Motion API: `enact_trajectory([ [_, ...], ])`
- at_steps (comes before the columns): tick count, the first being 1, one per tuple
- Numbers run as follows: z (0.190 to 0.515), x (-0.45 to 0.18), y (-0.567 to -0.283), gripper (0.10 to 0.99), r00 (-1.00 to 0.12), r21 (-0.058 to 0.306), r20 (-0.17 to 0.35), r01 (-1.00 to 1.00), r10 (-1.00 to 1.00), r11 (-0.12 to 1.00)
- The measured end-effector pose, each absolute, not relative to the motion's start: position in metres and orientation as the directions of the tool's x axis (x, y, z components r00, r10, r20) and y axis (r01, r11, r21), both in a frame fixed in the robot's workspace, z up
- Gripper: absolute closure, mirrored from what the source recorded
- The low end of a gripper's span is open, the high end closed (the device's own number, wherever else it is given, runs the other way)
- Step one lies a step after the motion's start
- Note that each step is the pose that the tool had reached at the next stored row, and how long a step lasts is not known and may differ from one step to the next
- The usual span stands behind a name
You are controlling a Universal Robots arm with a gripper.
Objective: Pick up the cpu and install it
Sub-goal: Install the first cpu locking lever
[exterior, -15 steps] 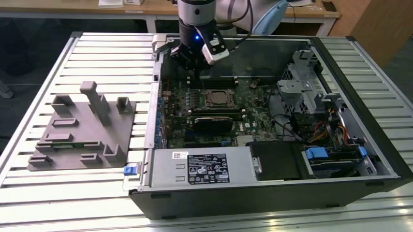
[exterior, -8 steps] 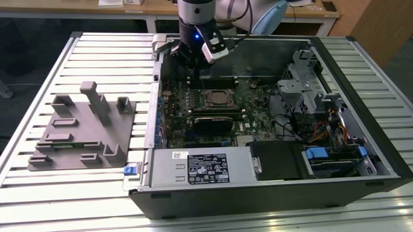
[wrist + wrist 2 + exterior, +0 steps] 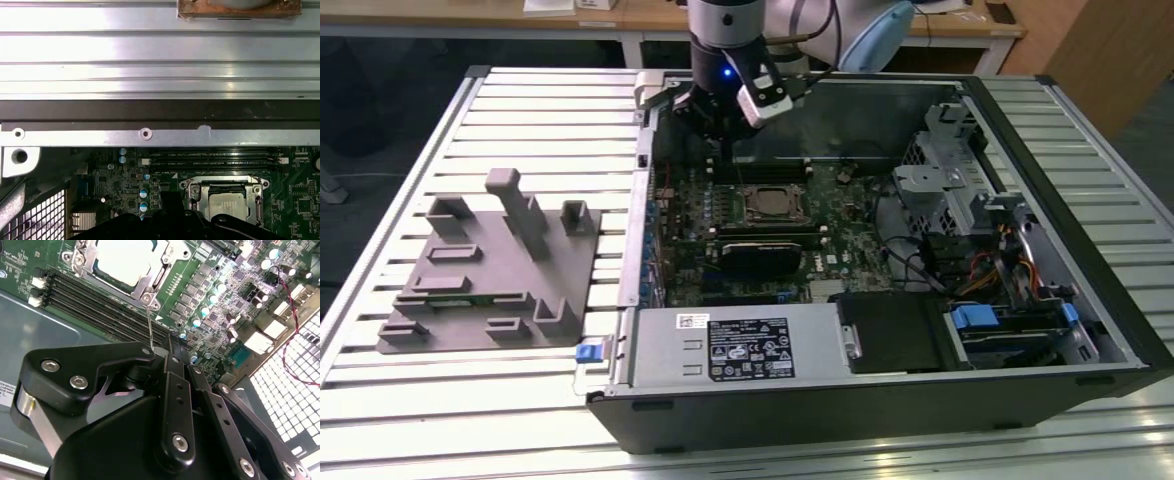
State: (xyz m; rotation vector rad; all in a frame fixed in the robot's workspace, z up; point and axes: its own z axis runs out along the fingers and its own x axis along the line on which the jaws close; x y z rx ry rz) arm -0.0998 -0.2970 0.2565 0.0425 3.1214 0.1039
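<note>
The cpu [image 3: 765,203], a small square chip with a pale silver top, lies inside the metal socket frame [image 3: 765,190] on the motherboard of the open computer case. Both wrist views show the cpu [image 3: 125,262] [image 3: 229,206] seated in that frame. My gripper [image 3: 722,158] hangs just behind the socket on the exterior view's far side, fingers shut together. In the second wrist view the gripper [image 3: 167,344] tips meet the end of the thin socket lever [image 3: 150,322]. The lever is not clamped between them.
A grey plastic tray [image 3: 480,280] lies on the slatted table at the exterior view's left. Inside the case [image 3: 1067,300] are a black heatsink block [image 3: 754,255], memory slots [image 3: 100,305], a power supply [image 3: 734,345] and drive bays with cables [image 3: 974,210].
</note>
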Motion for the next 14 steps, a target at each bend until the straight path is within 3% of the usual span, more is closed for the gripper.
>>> enact_trajectory([
  [14, 0.256, -0.068, -0.297, 0.980, -1.000, 0.067, -0.017, 0.024, 0.025, 0.997],
])
